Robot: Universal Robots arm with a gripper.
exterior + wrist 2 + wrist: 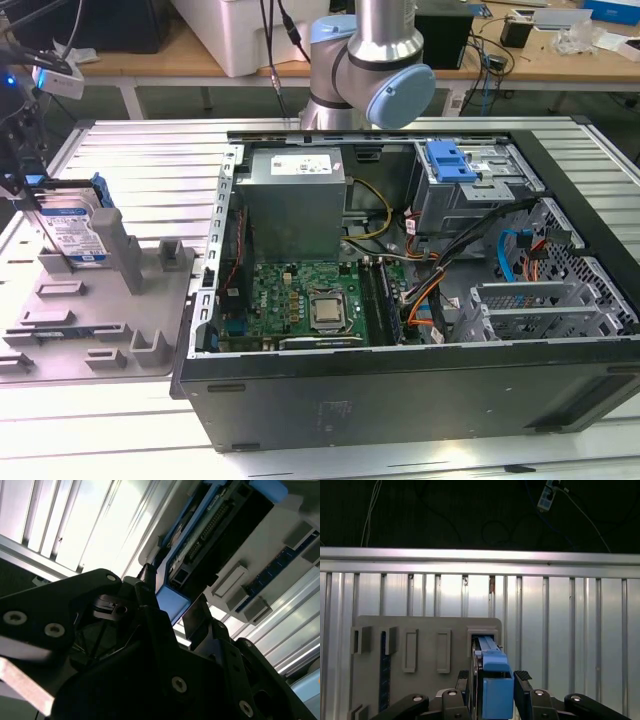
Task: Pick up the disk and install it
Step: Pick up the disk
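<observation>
disk [496, 692]: near end cut off by first wrist view's edge
gripper [494, 679]: body cut off there too

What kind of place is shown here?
Probably a robotics lab or workshop: a robot arm, an open desktop computer case on a slatted aluminium table, and wooden workbenches beyond.

Black pincer [492, 682], silver arm [385, 25] (blue caps [402, 95])

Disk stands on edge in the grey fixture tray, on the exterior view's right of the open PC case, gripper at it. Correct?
Wrong side. The exterior view shows the disk standing on edge in the grey fixture tray on the exterior view's left of the open PC case, not its right. The gripper is at it, as the first wrist view shows.
</observation>
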